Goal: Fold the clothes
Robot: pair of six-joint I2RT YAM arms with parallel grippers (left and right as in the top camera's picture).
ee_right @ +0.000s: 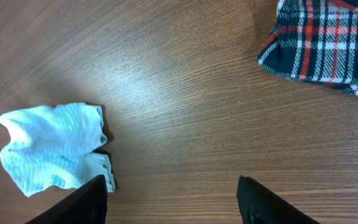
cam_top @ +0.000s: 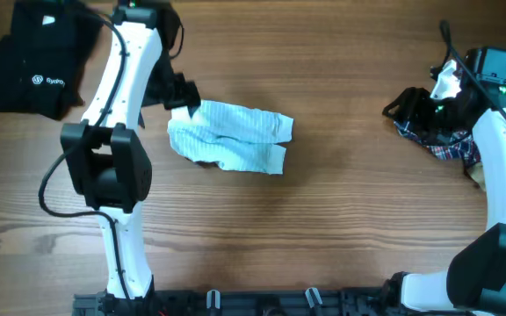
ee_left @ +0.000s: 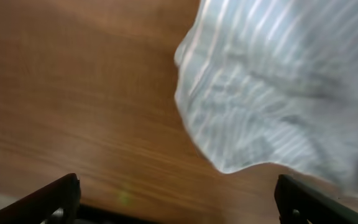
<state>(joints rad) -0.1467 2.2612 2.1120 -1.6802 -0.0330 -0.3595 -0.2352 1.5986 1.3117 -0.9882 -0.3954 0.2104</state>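
Note:
A light blue and white striped garment [cam_top: 231, 138] lies crumpled on the wooden table, left of centre. It fills the upper right of the left wrist view [ee_left: 278, 87] and shows at lower left in the right wrist view [ee_right: 51, 146]. My left gripper [cam_top: 181, 95] is open and empty at the garment's upper left edge, above bare wood [ee_left: 176, 199]. My right gripper [cam_top: 404, 107] is open and empty over bare table [ee_right: 173, 199], beside a plaid garment [cam_top: 451, 145], which also shows in the right wrist view [ee_right: 328, 43].
A folded black garment [cam_top: 33, 66] with white lettering lies at the table's far left corner. The plaid pile sits at the right edge under the right arm. The arm bases [cam_top: 262, 303] stand along the front edge.

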